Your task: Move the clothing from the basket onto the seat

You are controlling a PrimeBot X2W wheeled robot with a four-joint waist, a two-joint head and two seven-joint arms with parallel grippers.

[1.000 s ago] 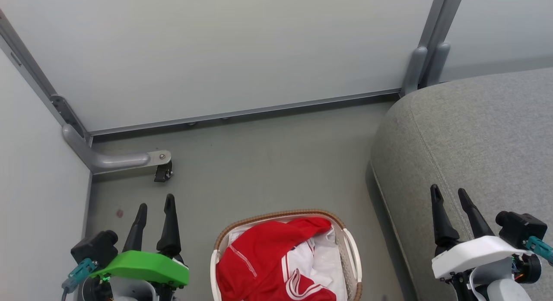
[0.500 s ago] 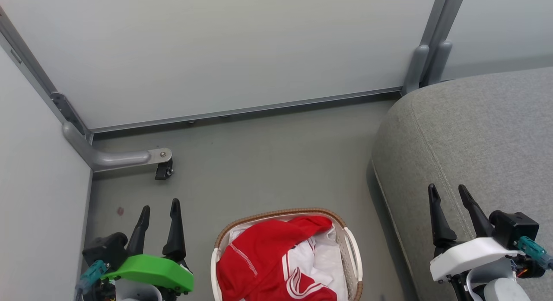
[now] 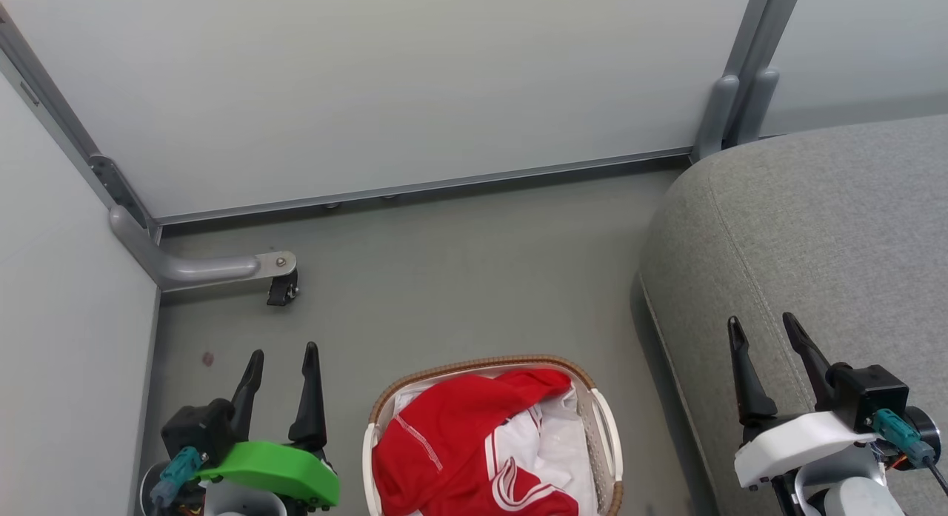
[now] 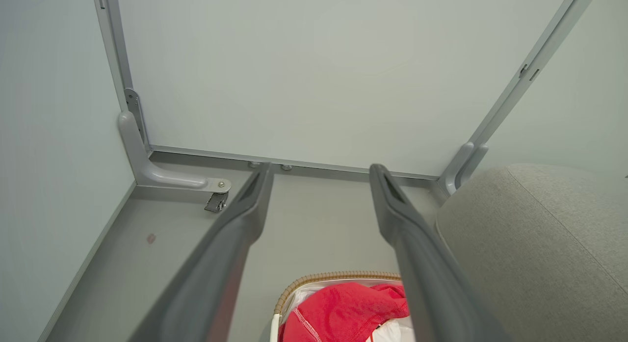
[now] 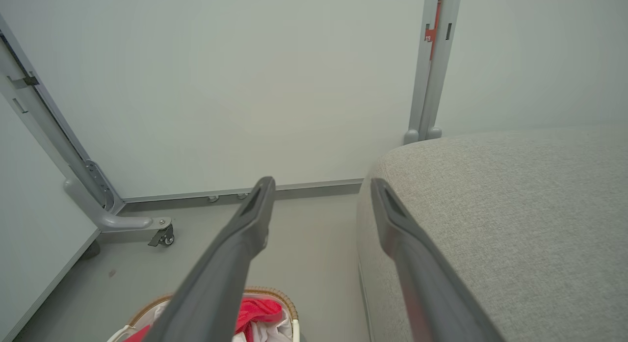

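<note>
Red, white-trimmed clothing (image 3: 437,457) lay crumpled in the basket (image 3: 474,364), the seat (image 3: 815,220) just right of it; left gripper (image 3: 284,351) and right gripper (image 3: 760,320) flanked it, spread, empty

Red clothing (image 3: 444,449) in the basket (image 3: 606,431) beside the seat (image 3: 815,227), between wide-spread left hand (image 3: 284,351) and right hand (image 3: 761,320).

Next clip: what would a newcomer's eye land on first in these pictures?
The red clothing heaped in the basket, bottom centre of the head view, vivid against the grey floor. Right of it rises the large light-grey seat. Both grippers are open: the left gripper beside the basket, the right gripper over the seat's edge.
</note>
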